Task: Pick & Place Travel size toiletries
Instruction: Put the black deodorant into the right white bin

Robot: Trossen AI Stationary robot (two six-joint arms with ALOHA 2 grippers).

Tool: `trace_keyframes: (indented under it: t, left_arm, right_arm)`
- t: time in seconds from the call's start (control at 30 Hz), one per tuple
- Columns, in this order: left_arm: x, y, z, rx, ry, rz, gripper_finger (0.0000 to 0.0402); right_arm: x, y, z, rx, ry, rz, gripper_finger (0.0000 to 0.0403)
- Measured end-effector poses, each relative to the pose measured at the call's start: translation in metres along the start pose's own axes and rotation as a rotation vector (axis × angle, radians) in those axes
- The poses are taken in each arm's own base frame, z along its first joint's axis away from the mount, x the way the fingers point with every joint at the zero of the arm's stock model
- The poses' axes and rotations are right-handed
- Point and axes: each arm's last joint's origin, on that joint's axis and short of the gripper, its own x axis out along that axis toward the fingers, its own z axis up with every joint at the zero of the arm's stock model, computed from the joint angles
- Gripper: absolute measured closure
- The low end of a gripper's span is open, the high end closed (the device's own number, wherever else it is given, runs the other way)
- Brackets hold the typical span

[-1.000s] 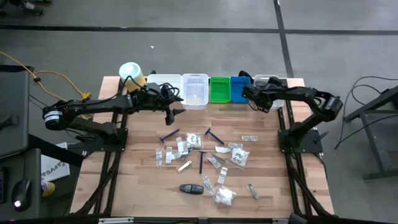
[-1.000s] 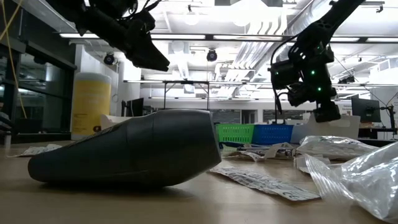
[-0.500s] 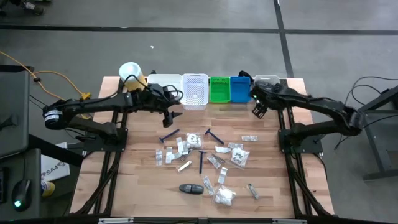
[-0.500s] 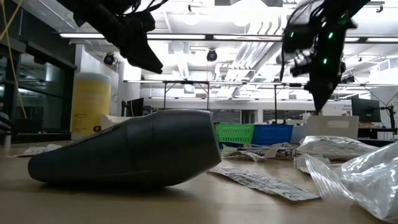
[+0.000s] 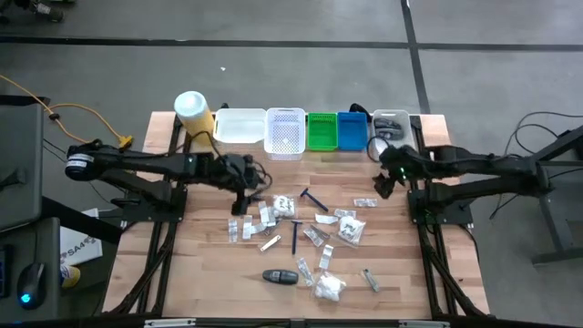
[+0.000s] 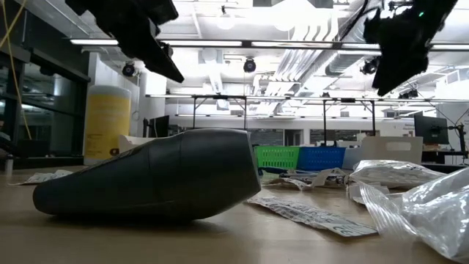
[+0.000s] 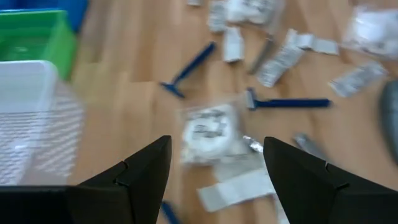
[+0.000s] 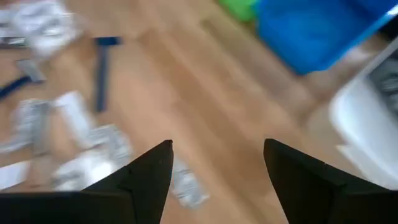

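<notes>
Since the earlier frame both arms have swung off the bin row and out over the table: the left gripper point(image 5: 244, 185) has dropped from beside the white mesh basket point(image 5: 285, 133) toward the pile, and the right gripper point(image 5: 383, 182) has stretched from near the clear bin point(image 5: 392, 121) to a spot at about 3 o'clock of the pile.

Both sets of fingers are spread and empty; nothing sits between them in either wrist view.

The toiletries point(image 5: 296, 232) are all scattered mid-table, none visibly in the green bin point(image 5: 321, 130) or blue bin point(image 5: 351, 129) from here. The nearest pick for the left side looks like the white sachet point(image 7: 207, 132) straight ahead of its fingers, with a blue razor point(image 7: 287, 102) just beyond it and another razor point(image 7: 188, 70) off toward the bins.

My take on doing this step well:
1. Commit to 1 item. That sachet overlaps other packets, so come straight down and centre the fingers on it.
2. Flat sachets are slippery; pinch across the short side, low to the wood.
3. The right arm should probably go for the loose packet point(image 5: 365, 202) at 7 o'clock of its gripper, well apart from the left arm.

The big dark object point(image 5: 281, 276) at 6 o'clock is best left alone.
</notes>
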Motion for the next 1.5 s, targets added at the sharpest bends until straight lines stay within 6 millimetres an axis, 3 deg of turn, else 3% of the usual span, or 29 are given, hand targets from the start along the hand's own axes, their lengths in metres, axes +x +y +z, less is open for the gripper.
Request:
trace_keyframes:
  t: [0.37,0.57,0.73,1.07,1.27,1.5]
  left_arm:
    - [0.029,-0.063,-0.009,0.127,0.089,-0.17,0.0148]
    - [0.049,-0.089,-0.015,0.161,0.109,-0.249,0.0148]
    - [0.061,-0.108,-0.02,0.15,0.114,-0.277,0.0134]
    - [0.08,-0.149,-0.024,0.13,0.053,-0.37,0.0018]
    - [0.092,-0.176,-0.014,0.168,0.041,-0.331,0.0011]
    - [0.114,-0.186,-0.014,0.154,0.138,-0.229,0.0011]
  right_arm:
    - [-0.005,0.082,-0.046,-0.103,-0.051,0.168,0.0175]
    - [0.009,0.129,-0.083,-0.159,-0.035,0.233,0.0186]
    - [0.026,0.157,-0.111,-0.156,0.011,0.256,0.0195]
    - [0.05,0.184,-0.139,-0.099,0.117,0.322,0.0214]
    - [0.05,0.187,-0.139,-0.085,0.111,0.341,0.0223]
    - [0.05,0.187,-0.138,-0.103,0.104,0.343,0.0231]
